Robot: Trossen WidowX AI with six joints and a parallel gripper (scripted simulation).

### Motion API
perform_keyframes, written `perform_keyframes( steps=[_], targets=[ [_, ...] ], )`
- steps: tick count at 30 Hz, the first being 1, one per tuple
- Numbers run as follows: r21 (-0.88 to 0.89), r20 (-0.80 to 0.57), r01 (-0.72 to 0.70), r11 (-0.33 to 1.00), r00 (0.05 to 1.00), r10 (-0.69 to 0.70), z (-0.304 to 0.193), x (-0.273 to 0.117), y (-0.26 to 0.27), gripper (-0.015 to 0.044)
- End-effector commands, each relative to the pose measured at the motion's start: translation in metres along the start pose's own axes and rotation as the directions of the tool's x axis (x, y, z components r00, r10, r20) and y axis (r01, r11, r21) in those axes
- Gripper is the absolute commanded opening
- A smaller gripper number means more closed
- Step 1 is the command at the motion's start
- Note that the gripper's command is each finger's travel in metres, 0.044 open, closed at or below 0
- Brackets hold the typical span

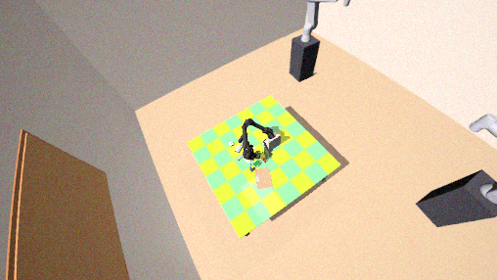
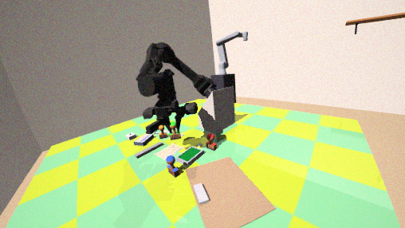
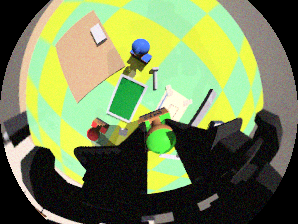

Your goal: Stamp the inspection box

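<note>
My gripper (image 2: 174,127) (image 3: 154,123) is shut on the green-knobbed stamp (image 2: 175,135) (image 3: 161,142), which has a brown wooden base. The stamp is over or beside the near part of the white card (image 2: 167,151) (image 3: 178,100) as the wrist view shows it; whether it touches anything is unclear. The card has a small reddish box outline, partly close to the stamp's base; any print under the stamp is hidden. The green ink pad (image 1: 257,163) (image 2: 191,154) (image 3: 126,98) lies beside the card in its pale tray.
A blue-knobbed stamp (image 2: 171,164) (image 3: 140,48) and a red-knobbed stamp (image 2: 211,142) (image 3: 94,132) stand near the pad. An orange-knobbed stamp (image 2: 162,132) is near the gripper. A grey bar (image 2: 149,150) (image 3: 203,108) lies beside the card. A brown sheet (image 2: 235,191) (image 3: 75,60) bears a white block (image 2: 201,193) (image 3: 98,34).
</note>
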State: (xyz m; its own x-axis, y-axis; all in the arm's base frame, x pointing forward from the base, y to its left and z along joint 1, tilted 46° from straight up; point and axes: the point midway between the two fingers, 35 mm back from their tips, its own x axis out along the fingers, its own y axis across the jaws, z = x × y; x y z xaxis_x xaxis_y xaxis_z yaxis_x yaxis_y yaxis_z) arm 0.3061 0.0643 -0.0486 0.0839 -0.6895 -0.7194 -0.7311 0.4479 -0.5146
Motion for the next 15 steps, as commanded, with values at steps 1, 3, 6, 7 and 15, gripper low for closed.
perform_keyframes(
  steps=[1,3,6,7,15],
  targets=[
    [-0.104,-0.002,0.005,0.995,1.000,-0.005,-0.005,-0.001,-0.008,0.0000],
    [-0.162,-0.004,0.004,0.987,1.000,-0.005,-0.007,-0.001,-0.011,0.0000],
    [-0.248,-0.006,0.004,0.969,1.000,-0.005,-0.010,-0.001,-0.017,0.0000],
    [-0.277,-0.006,0.004,0.961,1.000,-0.006,-0.011,-0.001,-0.019,0.0000],
    [-0.492,-0.013,0.000,0.870,1.000,-0.007,-0.021,-0.001,-0.033,0.0000]
  ],
)
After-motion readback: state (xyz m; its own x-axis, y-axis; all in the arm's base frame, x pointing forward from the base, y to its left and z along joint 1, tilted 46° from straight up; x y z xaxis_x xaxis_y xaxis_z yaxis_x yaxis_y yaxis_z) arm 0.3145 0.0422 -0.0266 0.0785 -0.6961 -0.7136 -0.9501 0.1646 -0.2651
